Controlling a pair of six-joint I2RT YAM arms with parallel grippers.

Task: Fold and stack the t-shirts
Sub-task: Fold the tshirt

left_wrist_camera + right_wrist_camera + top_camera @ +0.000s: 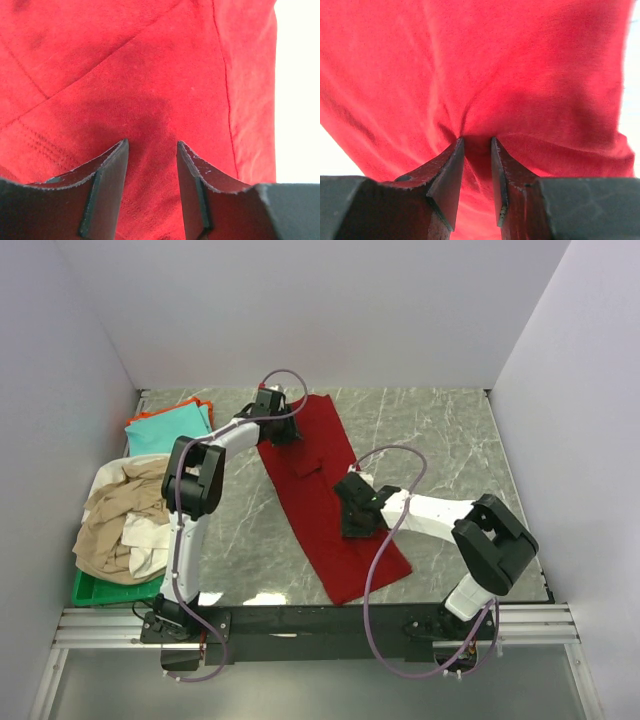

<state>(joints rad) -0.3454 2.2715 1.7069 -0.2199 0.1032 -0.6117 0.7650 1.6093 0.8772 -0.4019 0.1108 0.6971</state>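
Seemingly only the teal and orange shirts (168, 427) upper left are folded; my right jaws pinch the red shirt (352, 562) mid-counter, left jaws half apart on it, hold unclear; beige heap (115, 525) waits.

Green, perhaps plastic, tray (95, 590) on table (440, 440)

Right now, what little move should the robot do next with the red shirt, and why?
Probably lift the right gripper a little: it pinches a pucker of the red shirt, which lies in a long strip, with the left gripper at its far end.
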